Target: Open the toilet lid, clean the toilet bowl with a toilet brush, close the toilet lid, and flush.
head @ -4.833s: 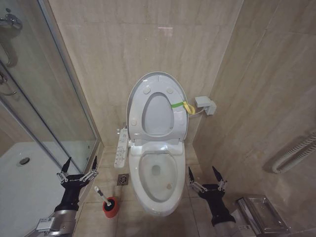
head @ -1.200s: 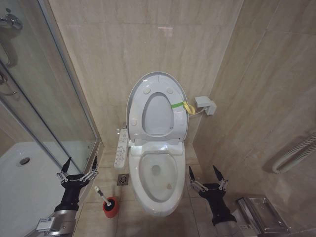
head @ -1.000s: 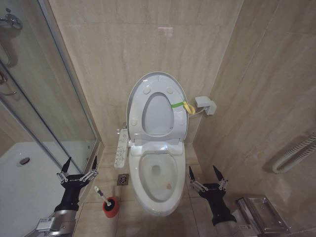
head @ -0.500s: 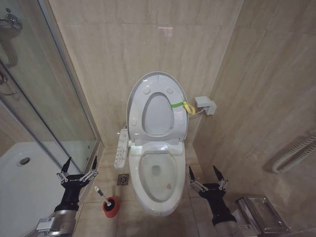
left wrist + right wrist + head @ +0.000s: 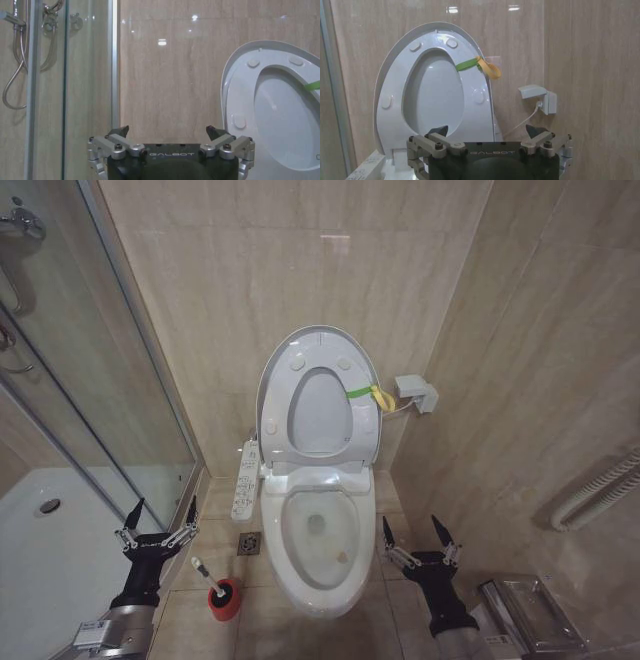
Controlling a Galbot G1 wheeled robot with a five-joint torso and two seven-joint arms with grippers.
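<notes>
The toilet lid (image 5: 320, 415) stands upright against the back wall with the ring seat (image 5: 275, 405) raised in front of it; a yellow-green strap (image 5: 368, 393) hangs at its edge. Below, the toilet bowl (image 5: 322, 565) lies uncovered, with water in its hole. The toilet brush (image 5: 203, 573) stands tilted in a red holder (image 5: 224, 600) on the floor left of the bowl, its head hidden inside. My left gripper (image 5: 166, 503) hovers open just left of the brush. My right gripper (image 5: 410, 522) is open beside the bowl's right side. The wrist views show the lid (image 5: 285, 123) (image 5: 432, 93) beyond each open gripper (image 5: 167, 131) (image 5: 486, 130).
A glass shower partition (image 5: 110, 380) and white shower tray (image 5: 40, 530) close off the left. A white control panel (image 5: 244, 478) juts from the toilet's left side, with a floor drain (image 5: 249, 543) below it. A wall box (image 5: 415, 392), a white rail (image 5: 600, 490) and a metal rack (image 5: 530, 615) stand right.
</notes>
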